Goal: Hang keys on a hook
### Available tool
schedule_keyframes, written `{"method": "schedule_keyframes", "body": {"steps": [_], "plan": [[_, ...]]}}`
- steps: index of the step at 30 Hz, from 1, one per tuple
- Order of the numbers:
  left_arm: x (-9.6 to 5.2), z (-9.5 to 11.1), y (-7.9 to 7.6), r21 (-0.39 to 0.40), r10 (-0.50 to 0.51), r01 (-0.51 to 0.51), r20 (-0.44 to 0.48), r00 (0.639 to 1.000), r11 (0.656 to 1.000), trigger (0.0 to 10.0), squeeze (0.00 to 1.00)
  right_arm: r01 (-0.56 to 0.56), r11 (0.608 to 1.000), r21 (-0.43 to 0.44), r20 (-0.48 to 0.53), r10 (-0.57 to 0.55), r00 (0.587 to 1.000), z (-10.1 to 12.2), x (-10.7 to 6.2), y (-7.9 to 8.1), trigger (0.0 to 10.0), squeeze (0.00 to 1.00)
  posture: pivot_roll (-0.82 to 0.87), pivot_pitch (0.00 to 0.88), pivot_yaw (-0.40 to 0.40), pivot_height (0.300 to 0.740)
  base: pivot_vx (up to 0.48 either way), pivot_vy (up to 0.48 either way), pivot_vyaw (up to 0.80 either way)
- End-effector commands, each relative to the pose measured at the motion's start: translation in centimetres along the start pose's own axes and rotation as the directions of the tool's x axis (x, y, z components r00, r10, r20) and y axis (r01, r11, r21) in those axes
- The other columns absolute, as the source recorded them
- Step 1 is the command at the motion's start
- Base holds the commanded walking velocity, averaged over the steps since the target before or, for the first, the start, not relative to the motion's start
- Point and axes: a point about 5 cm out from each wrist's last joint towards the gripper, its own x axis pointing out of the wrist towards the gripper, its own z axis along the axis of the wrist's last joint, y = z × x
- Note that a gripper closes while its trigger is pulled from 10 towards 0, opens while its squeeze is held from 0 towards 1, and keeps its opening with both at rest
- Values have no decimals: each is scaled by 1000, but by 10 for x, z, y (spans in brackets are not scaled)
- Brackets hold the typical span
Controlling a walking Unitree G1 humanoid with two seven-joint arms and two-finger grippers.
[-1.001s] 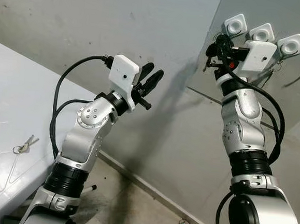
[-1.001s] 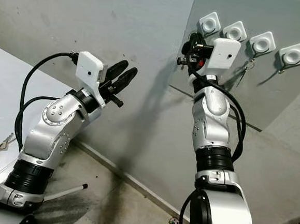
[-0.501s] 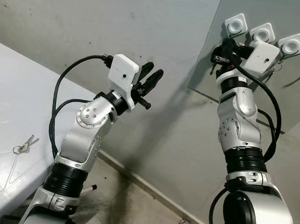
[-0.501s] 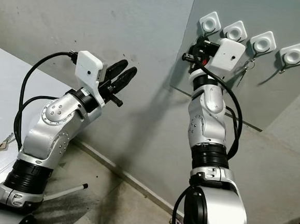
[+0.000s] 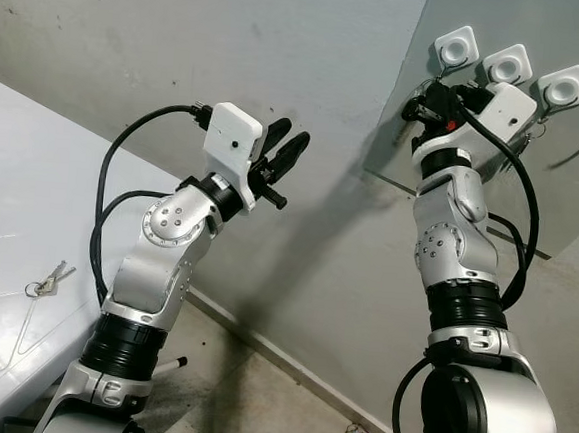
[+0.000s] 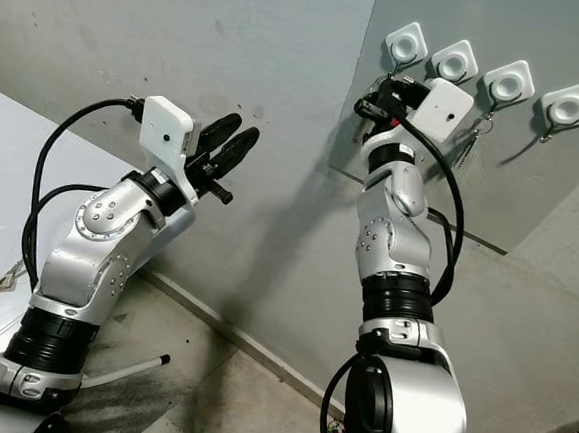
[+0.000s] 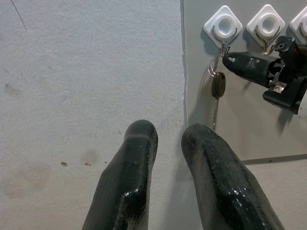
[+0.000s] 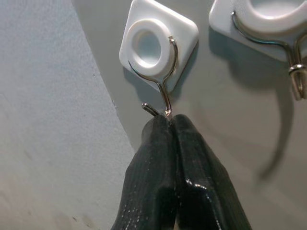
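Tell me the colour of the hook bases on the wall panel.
White: the square plastic hook bases carry silver wire hooks on the grey panel. The left wrist view shows them best.

No text, label, brand, number or sign can be read in any view. The white hook plates (image 6: 407, 45) on the grey wall panel (image 6: 534, 166) are plain and unmarked. The white camera housings on the two wrists (image 5: 227, 141) are seen to be blank. The keys (image 5: 48, 280) lying on the white table (image 5: 11, 185) are too small for any stamping to be made out.
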Motion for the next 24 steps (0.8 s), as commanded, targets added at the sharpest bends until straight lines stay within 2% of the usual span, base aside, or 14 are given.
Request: {"method": "schedule_keyframes", "body": {"steps": [1,2,5,9,14,17,20,24], "plan": [[1,7,-1,12,-3,3,19,1000,1000,10000,0,-4,1000,18,-2,4,1000,3,1,1,10000,63,-30,6,-72,740,0,0,0],[1,7,0,16,0,0,19,1000,1000,10000,0,-10,1000,15,2,10,1000,3,1,1,10000,1000,-30,8,-72,740,0,0,0],[1,6,1,21,13,-13,19,1000,1000,10000,0,-24,1000,11,6,24,1000,4,0,2,10000,1000,-28,8,-72,740,0,0,0],[0,6,3,43,56,-57,24,998,997,10000,0,-157,984,-84,50,161,986,3,-7,7,10000,1000,-28,11,-71,740,0,0,0],[-3,3,5,30,101,-101,24,995,994,10000,0,-235,966,-110,56,242,969,-3,-17,11,10000,1000,-27,14,-69,740,0,0,0],[-4,0,6,26,123,-123,20,992,992,10000,0,-246,962,-121,40,252,967,-7,-21,10,10000,1000,-25,14,-70,740,0,0,0],[-10,-8,8,17,188,-188,5,982,982,10000,0,-266,950,-166,3,270,963,-20,-32,5,10000,1000,-25,14,-70,740,0,0,0],[-12,-14,9,-7,208,-208,-21,978,978,10000,0,-253,954,-161,-23,253,967,-27,-38,-1,10000,1000,-22,12,-69,740,0,0,0]]}}
